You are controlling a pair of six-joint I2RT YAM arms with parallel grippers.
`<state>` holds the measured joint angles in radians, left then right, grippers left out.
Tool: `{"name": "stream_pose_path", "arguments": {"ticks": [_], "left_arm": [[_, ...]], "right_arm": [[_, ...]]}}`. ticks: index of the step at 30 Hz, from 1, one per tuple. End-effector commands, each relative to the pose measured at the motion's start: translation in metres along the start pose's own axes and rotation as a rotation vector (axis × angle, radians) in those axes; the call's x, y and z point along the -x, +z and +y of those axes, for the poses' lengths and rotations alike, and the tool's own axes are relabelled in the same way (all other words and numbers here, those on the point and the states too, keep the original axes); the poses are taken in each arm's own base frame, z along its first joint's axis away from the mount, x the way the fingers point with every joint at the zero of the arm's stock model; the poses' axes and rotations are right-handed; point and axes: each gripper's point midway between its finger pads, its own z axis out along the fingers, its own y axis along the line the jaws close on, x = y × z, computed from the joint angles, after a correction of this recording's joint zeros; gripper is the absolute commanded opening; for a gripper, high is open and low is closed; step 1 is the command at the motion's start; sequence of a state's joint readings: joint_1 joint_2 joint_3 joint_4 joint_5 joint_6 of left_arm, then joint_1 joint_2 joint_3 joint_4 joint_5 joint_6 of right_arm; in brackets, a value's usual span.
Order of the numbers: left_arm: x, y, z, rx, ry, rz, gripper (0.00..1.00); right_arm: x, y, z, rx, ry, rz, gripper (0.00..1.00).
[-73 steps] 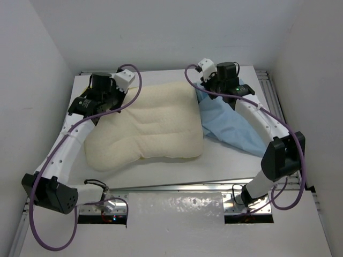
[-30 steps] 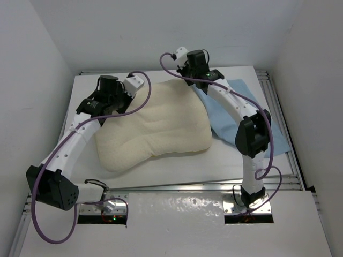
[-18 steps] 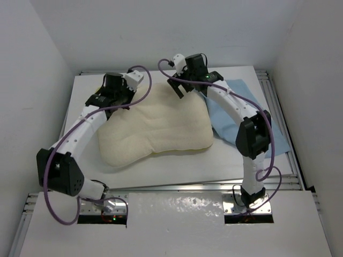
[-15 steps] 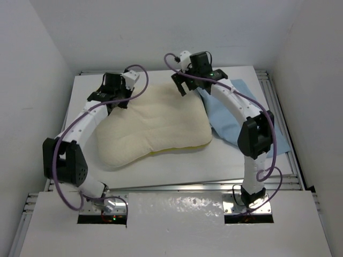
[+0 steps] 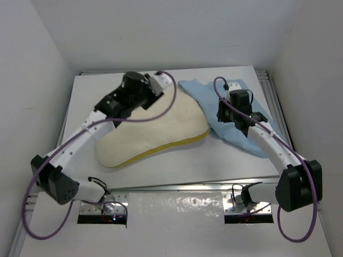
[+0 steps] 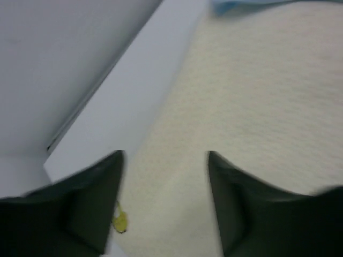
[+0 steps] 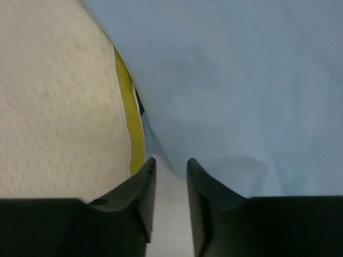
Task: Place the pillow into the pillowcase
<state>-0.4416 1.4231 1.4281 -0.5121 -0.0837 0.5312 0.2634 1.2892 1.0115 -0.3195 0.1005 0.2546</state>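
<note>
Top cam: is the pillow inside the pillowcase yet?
No, the cream pillow lies bare, and the light blue pillowcase is spread out beside it on the right arm's side.

Reaches left arm [image 5: 80, 136] from near-left base outward, elbow low by left edge, forearm climbing inward, wrist at far centre. Holds left jaws wide apart, nothing between, angled downward. Stretches right arm [image 5: 273, 147] from near-right base, elbow pushed out to right, forearm slanting inward, wrist at mid-right. Holds right jaws nearly together, thin gap, nothing pinched between.
</note>
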Motion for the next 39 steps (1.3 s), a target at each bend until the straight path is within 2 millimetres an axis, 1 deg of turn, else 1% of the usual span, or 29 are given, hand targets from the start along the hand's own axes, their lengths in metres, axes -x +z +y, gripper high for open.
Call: {"name": "stream_pose_path", "arguments": {"ticks": [1,2,3,4,5,6,8,9,10,11,13,14,15,16,17,19,20,21,23,24,25,26,27,29,32,33,35,37,39], "left_arm": [[-0.03,-0.027,-0.069,-0.13,0.313,0.121,0.41],[-0.062,-0.028,-0.085,-0.149,0.403,0.211,0.38],[-0.079,-0.035,-0.095,-0.187,0.455,0.259,0.39],[-0.087,-0.039,-0.107,-0.23,0.495,0.277,0.5],[-0.096,-0.047,-0.114,-0.285,0.506,0.303,0.57],[-0.092,-0.051,-0.115,-0.299,0.495,0.294,0.71],[-0.082,-0.054,-0.119,-0.319,0.477,0.25,0.84],[-0.075,-0.052,-0.12,-0.325,0.477,0.22,0.87],[-0.073,-0.048,-0.122,-0.328,0.481,0.198,0.88],[-0.059,-0.038,-0.125,-0.31,0.468,0.126,0.89],[-0.057,-0.023,-0.141,-0.343,0.47,0.052,0.93],[-0.072,-0.018,-0.152,-0.377,0.487,0.059,0.94],[-0.067,-0.012,-0.161,-0.398,0.476,0.002,0.94],[-0.071,-0.009,-0.167,-0.411,0.473,-0.009,0.97],[-0.088,-0.007,-0.179,-0.452,0.47,0.002,0.98],[-0.085,-0.001,-0.193,-0.485,0.447,-0.064,1.0],[-0.094,0.001,-0.2,-0.49,0.414,-0.063,1.0],[-0.081,0.009,-0.198,-0.454,0.391,-0.119,1.0],[-0.077,0.024,-0.197,-0.421,0.329,-0.123,1.0],[-0.079,0.032,-0.19,-0.407,0.29,-0.102,1.0],[-0.072,0.038,-0.185,-0.398,0.254,-0.097,1.0],[-0.087,0.05,-0.189,-0.411,0.226,-0.035,1.0],[-0.094,0.058,-0.182,-0.39,0.212,-0.008,1.0],[-0.113,0.072,-0.18,-0.367,0.244,0.034,1.0],[-0.133,0.079,-0.179,-0.345,0.311,0.055,1.0],[-0.131,0.081,-0.178,-0.335,0.323,0.035,1.0],[-0.138,0.079,-0.182,-0.362,0.352,0.04,1.0],[-0.146,0.074,-0.194,-0.437,0.361,0.054,1.0],[-0.146,0.069,-0.2,-0.481,0.369,0.043,1.0]], "right_arm": [[-0.036,0.019,0.006,0.026,0.116,0.026,0.34],[-0.041,0.022,0.008,0.041,0.129,0.027,0.37],[-0.043,0.023,0.016,0.082,0.139,0.027,0.38],[-0.045,0.026,0.018,0.089,0.161,0.022,0.39],[-0.047,0.028,0.018,0.088,0.171,0.028,0.39],[-0.049,0.031,0.019,0.088,0.201,0.027,0.4],[-0.053,0.036,0.022,0.099,0.239,0.02,0.47],[-0.058,0.039,0.025,0.111,0.271,0.021,0.53],[-0.058,0.042,0.026,0.115,0.289,0.009,0.54],[-0.061,0.044,0.026,0.113,0.308,0.013,0.54],[-0.07,0.055,0.026,0.102,0.374,0.002,0.55],[-0.079,0.058,0.023,0.08,0.409,0.013,0.55],[-0.081,0.06,0.024,0.079,0.424,0.013,0.55],[-0.083,0.062,0.025,0.08,0.44,0.017,0.54],[-0.085,0.065,0.026,0.079,0.464,0.03,0.54],[-0.087,0.067,0.029,0.077,0.496,0.052,0.55],[-0.085,0.072,0.031,0.078,0.522,0.057,0.56],[-0.086,0.073,0.037,0.107,0.533,0.076,0.57],[-0.091,0.077,0.039,0.09,0.583,0.124,0.57],[-0.089,0.078,0.04,0.093,0.599,0.124,0.57],[-0.092,0.078,0.04,0.09,0.629,0.123,0.57],[-0.09,0.077,0.041,0.095,0.648,0.108,0.57],[-0.085,0.078,0.04,0.095,0.672,0.072,0.56],[-0.089,0.077,0.036,0.076,0.691,0.067,0.56],[-0.089,0.079,0.026,0.017,0.7,0.045,0.55],[-0.088,0.078,0.025,0.015,0.702,0.039,0.54],[-0.088,0.076,0.024,0.008,0.728,0.032,0.54],[-0.085,0.071,0.022,-0.002,0.782,0.013,0.51],[-0.082,0.068,0.02,-0.012,0.832,-0.007,0.48]]}}
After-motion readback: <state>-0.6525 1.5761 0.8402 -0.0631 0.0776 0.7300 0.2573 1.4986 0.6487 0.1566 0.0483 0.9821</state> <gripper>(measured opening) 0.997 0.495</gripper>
